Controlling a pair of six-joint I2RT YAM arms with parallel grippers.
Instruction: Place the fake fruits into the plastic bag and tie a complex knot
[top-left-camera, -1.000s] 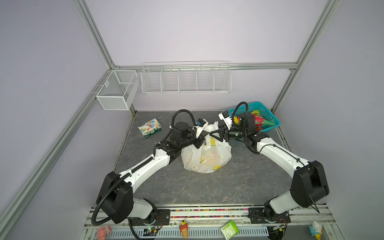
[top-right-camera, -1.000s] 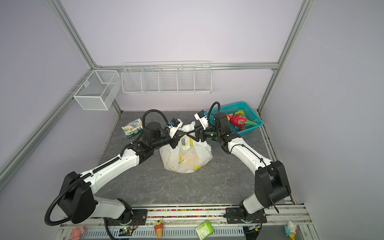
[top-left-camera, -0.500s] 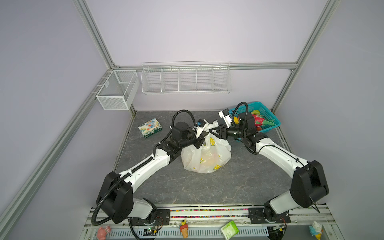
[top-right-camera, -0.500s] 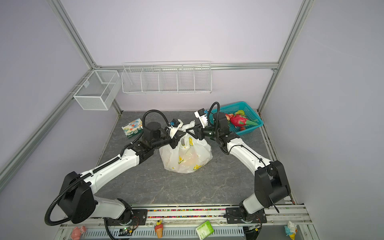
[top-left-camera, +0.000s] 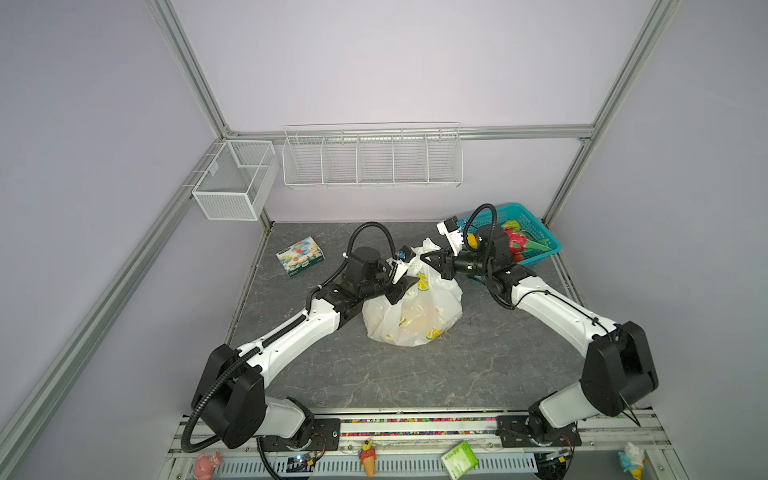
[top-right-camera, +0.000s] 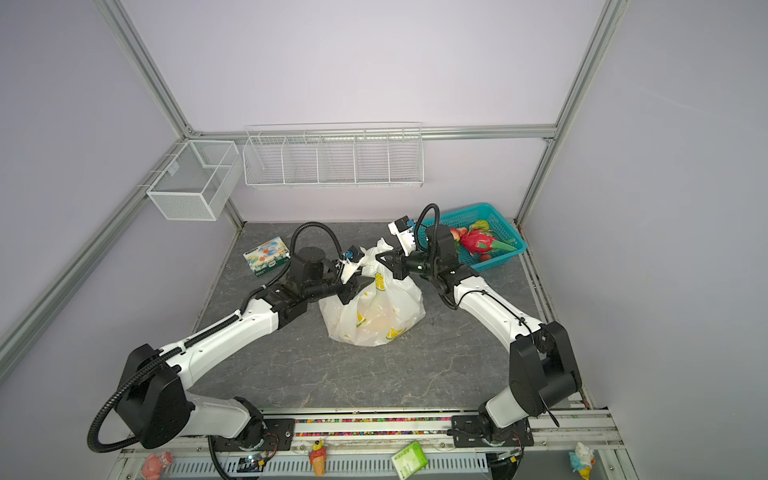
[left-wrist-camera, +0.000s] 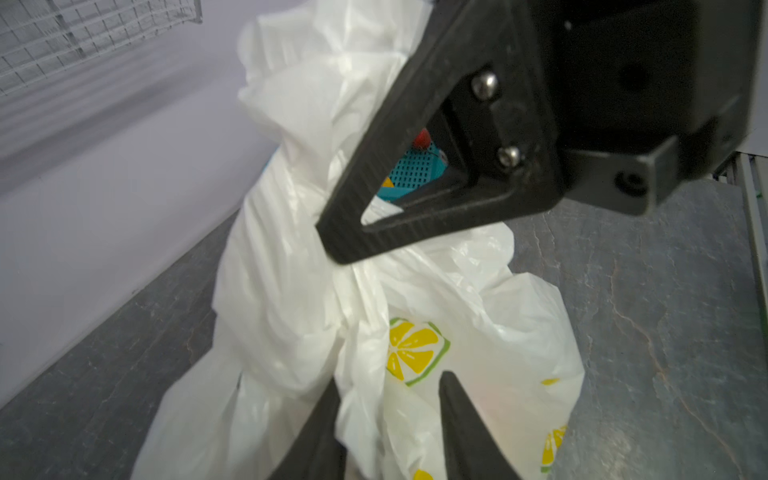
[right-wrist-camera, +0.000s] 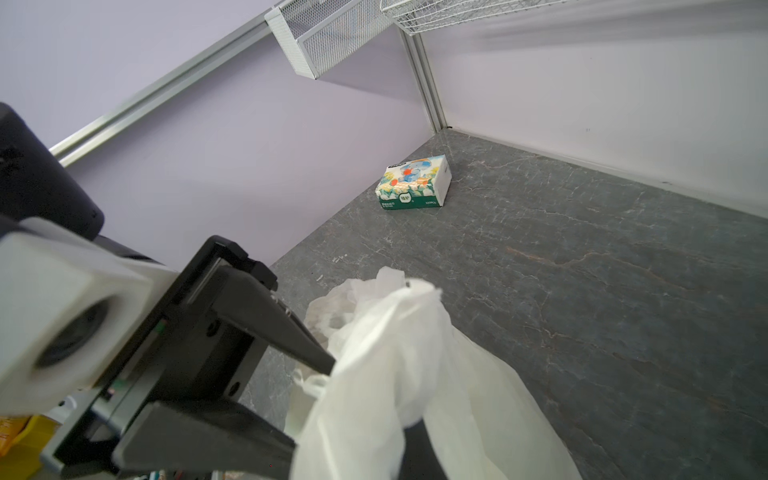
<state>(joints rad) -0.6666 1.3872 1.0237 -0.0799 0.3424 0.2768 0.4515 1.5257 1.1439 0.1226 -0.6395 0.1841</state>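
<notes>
**Top views, both: bag at mid-table, a gripper on each side of its neck**

1. Plastic bag (top-left-camera: 415, 316). I see it standing about the middle of the grey table (top-left-camera: 374, 374). Its belly is full, the lemon prints face outward, and the neck is gathered and rises toward the far side. An orange-pink shape shows through the film; I cannot tell which fruit it is.
2. Left gripper (top-left-camera: 404, 277). It sits at the left of the neck. In the left wrist view its fingers (left-wrist-camera: 465, 428) stand apart with bag film between them.
3. Right gripper (top-left-camera: 430, 261). It sits at the right of the neck, jaws closed on the bag's white tail (right-wrist-camera: 395, 332), which fills the lower part of the right wrist view.
4. Fake fruits (top-left-camera: 519, 243). A pink dragon fruit and others lie in the teal basket (top-left-camera: 540, 257) at the far right corner, just behind the right wrist.
5. Printed box (top-left-camera: 300, 256). It lies flat at the far left, well apart from the bag.
6. Near rail. An ice-cream figurine (top-left-camera: 368, 451) and a green packet (top-left-camera: 459, 455) are here.
</notes>
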